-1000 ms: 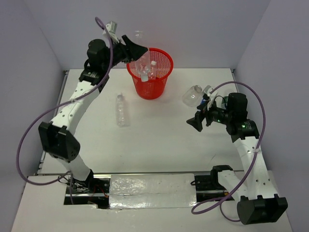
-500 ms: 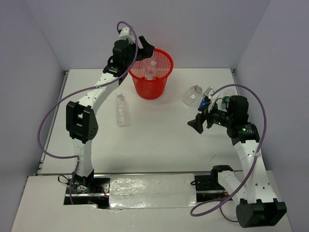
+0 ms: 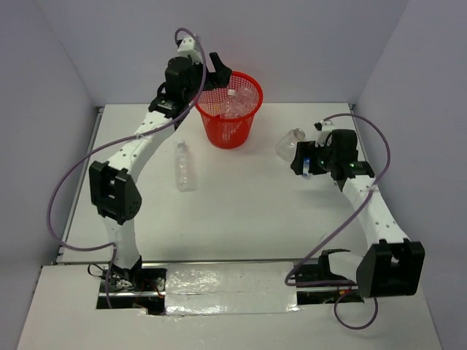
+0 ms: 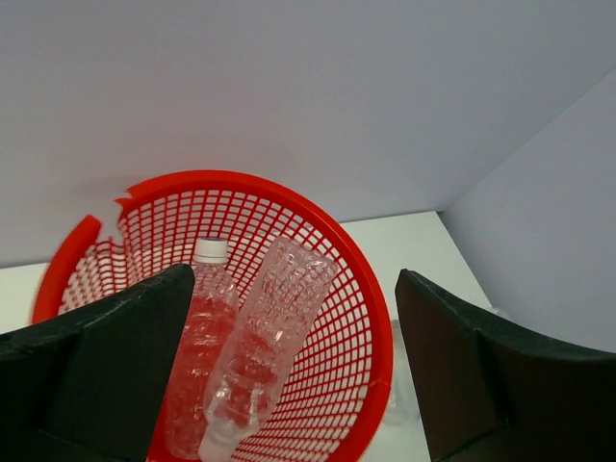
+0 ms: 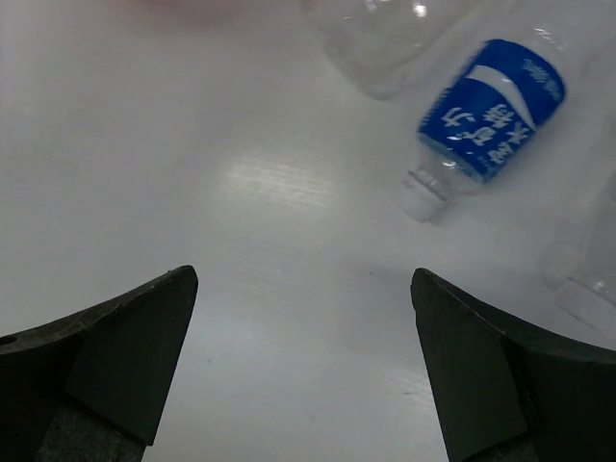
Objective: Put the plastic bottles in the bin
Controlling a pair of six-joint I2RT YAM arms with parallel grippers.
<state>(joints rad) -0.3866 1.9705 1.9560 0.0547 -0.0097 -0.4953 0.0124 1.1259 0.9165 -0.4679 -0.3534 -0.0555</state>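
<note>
Just changed: the left hand (image 4: 294,272), which was carrying a bottle to the rim a second ago, is now hanging over the bin (image 3: 228,135) with nothing in it. The dropped bottle (image 4: 274,327) is lying inside.
Left hand: its jaws are standing wide apart and gripping nothing.
Right hand (image 5: 303,277): it has been swinging in toward the right-side bottles over the last second. It is now hovering wide open and empty, with the blue-label bottle (image 5: 486,115) at its 1 o'clock.
Meaning for the task: one more bottle is looking delivered. The right arm appears to be lining up the next pick.
Bin: it is sitting at 12 o'clock on the bench (image 3: 241,211), bright red and lattice-walled.
Inside: the dropped bottle is leaning neck-down beside a capped bottle (image 4: 204,318). Both are showing pink through the mesh.
Still out: a lone bottle (image 3: 184,166) is lying at 7 o'clock of the bin. A clear bottle (image 3: 290,144) is lying at 4 o'clock of it, next to the right hand.
Look: the bottles are clear and crinkled. The blue-label one is pointing its white neck toward 7 o'clock in the right wrist view.
</note>
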